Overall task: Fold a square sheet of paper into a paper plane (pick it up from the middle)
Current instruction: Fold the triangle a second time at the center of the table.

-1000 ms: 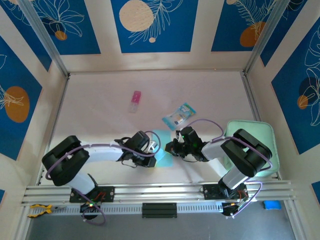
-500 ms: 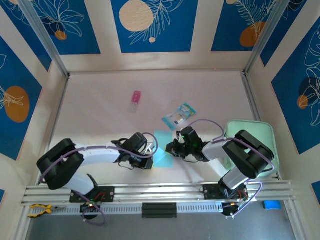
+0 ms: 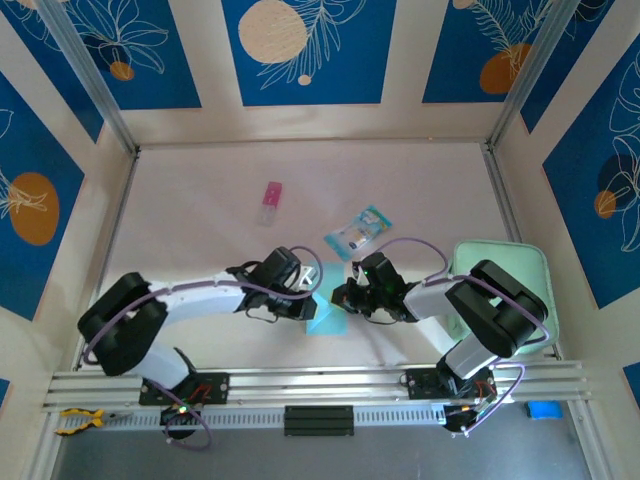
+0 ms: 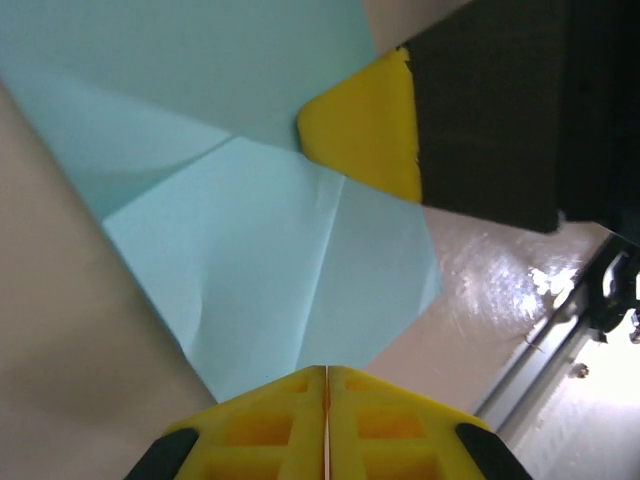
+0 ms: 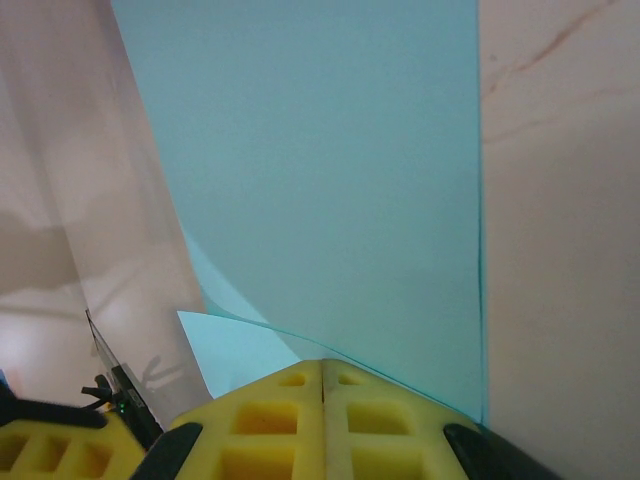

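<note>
The square sheet of paper (image 3: 326,316) is light blue and lies partly folded on the table between my two grippers. In the left wrist view it (image 4: 270,250) shows a folded flap and several creases. My left gripper (image 3: 311,292) is shut and empty, its tips (image 4: 327,372) at the near edge of the flap. From the opposite side my right gripper (image 3: 341,297) is also shut, and one of its yellow fingertips (image 4: 365,130) rests on the sheet. In the right wrist view the paper (image 5: 320,180) stretches away from the closed tips (image 5: 323,365), one layer curling up in front of them.
A teal-and-clear packet (image 3: 357,232) lies just beyond the paper. A small pink item (image 3: 271,203) sits further back on the left. A mint-green tray (image 3: 520,262) lies under the right arm at the table's right side. Aluminium rails (image 3: 320,380) run along the near edge.
My left gripper has moved slightly back and up, over the paper's left side. The right arm has stayed put. The paper's visible outline looks smaller than a second ago.
</note>
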